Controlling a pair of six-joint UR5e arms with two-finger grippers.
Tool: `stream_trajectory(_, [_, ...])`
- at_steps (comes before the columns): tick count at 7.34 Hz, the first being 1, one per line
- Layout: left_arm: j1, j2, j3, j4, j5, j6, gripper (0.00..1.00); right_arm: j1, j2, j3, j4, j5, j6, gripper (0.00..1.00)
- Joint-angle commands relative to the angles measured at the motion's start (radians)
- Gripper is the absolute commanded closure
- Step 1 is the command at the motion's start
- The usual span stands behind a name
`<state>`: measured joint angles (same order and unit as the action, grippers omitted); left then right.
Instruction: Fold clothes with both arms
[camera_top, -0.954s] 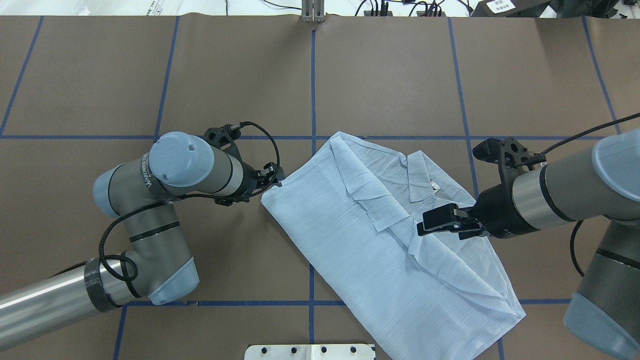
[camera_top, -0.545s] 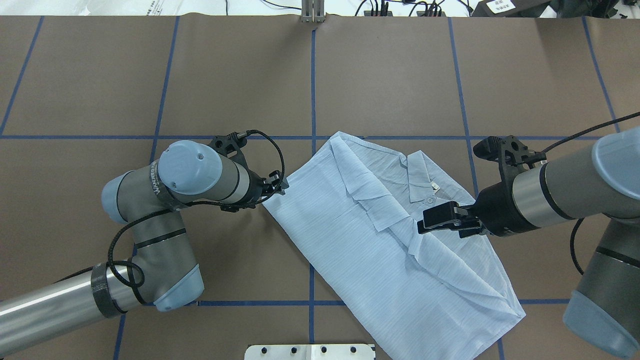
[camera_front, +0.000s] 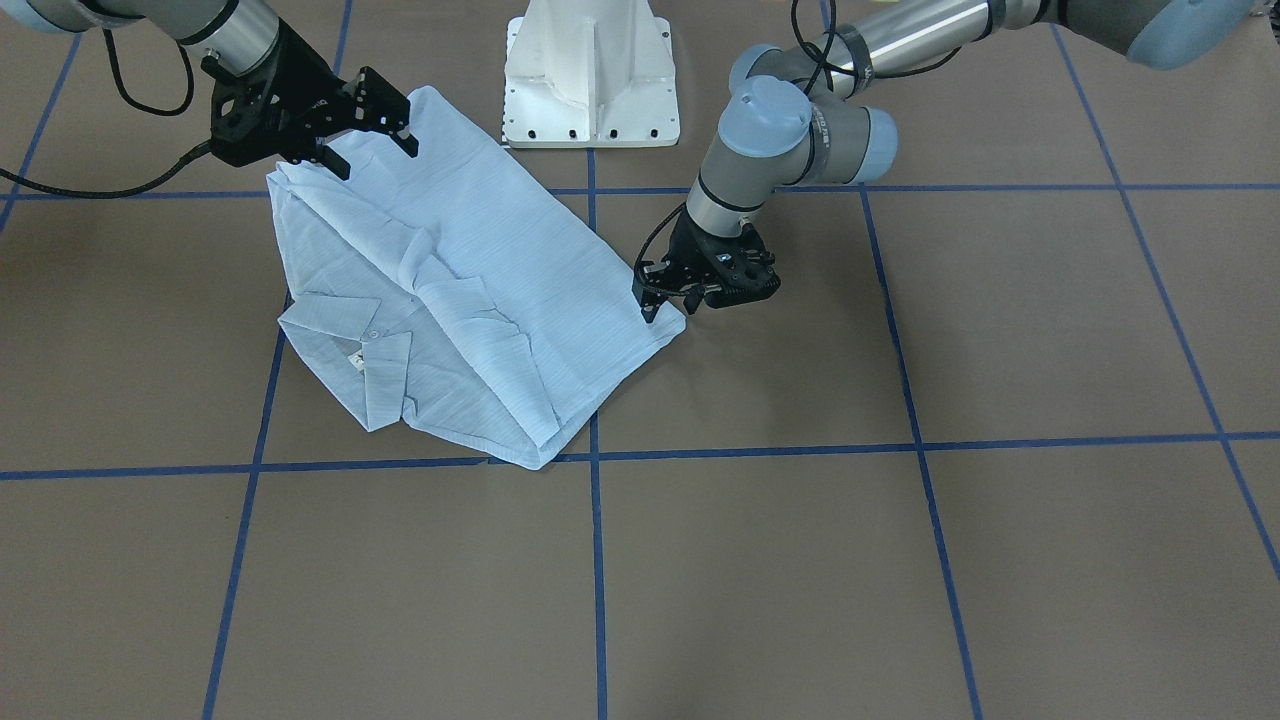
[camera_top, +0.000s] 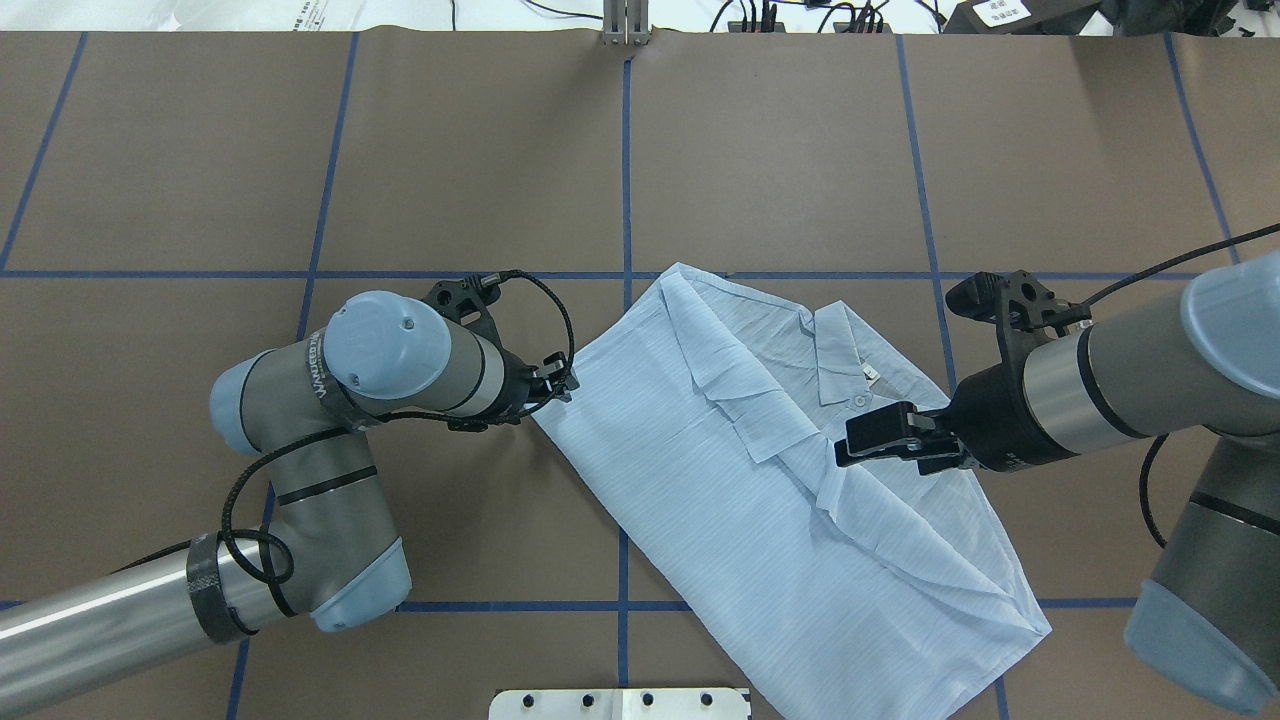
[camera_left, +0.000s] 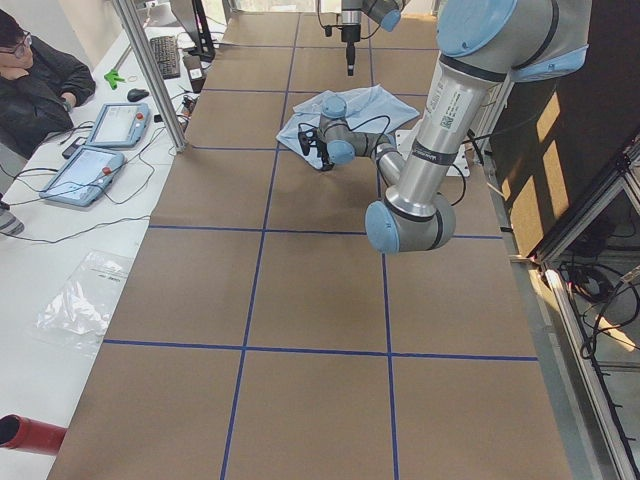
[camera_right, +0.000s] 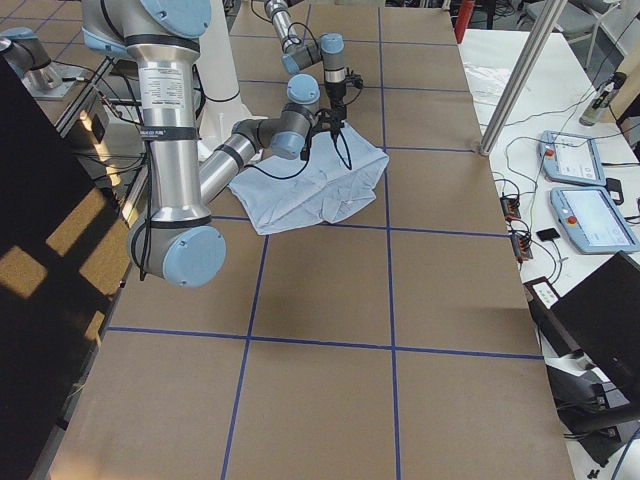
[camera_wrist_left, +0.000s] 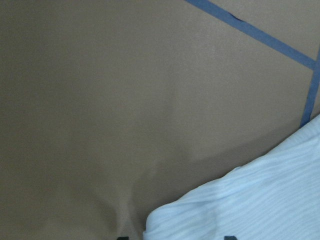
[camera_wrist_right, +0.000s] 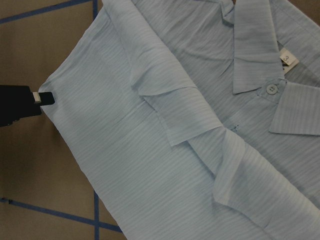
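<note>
Shirt (camera_top: 700, 480) lying partly folded.
Left gripper (camera_front: 668, 308), spread, straddles shirt corner; right gripper (camera_front: 374, 158), also spread, hangs above shirt.

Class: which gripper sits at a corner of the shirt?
The left gripper, low at a corner of the shirt; the right gripper hangs over its front, near the collar.

the brown table (camera_top: 780, 150) is crossed by blue tape lines (camera_top: 626, 150), and beside it a white bench (camera_left: 40, 260) carries two grey tablets (camera_left: 118, 123) and a clear plastic bag (camera_left: 85, 300) near a person in black (camera_left: 35, 85).
</note>
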<state>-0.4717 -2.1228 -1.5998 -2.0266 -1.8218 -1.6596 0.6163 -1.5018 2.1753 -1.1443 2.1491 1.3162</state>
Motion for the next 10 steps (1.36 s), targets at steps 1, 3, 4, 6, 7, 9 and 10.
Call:
stream_trajectory(1, [0.001,0.000,0.004,-0.001,-0.001,0.001,0.57,0.008,0.000,-0.002,0.000,0.000,0.000,0.00])
stream_trajectory(3, [0.001,0.000,0.000,-0.001,-0.001,0.001,1.00,0.008,0.000,-0.003,0.000,0.000,0.000,0.00])
stream_trajectory(4, [-0.002,0.001,-0.011,-0.001,-0.002,0.006,1.00,0.008,0.000,-0.005,0.000,0.000,0.000,0.00])
stream_trajectory(6, [-0.045,0.006,-0.040,0.009,-0.002,0.011,1.00,0.011,0.000,-0.014,0.000,0.000,-0.002,0.00])
stream_trajectory(7, [-0.100,0.006,-0.025,0.009,-0.002,0.044,1.00,0.011,0.002,-0.023,0.000,0.000,-0.006,0.00])
stream_trajectory(9, [-0.212,-0.040,0.090,-0.006,-0.002,0.200,1.00,0.016,0.017,-0.029,0.002,0.000,-0.008,0.00])
stream_trajectory(10, [-0.246,-0.121,0.200,-0.021,0.001,0.228,1.00,0.019,0.020,-0.028,0.002,0.000,-0.008,0.00])
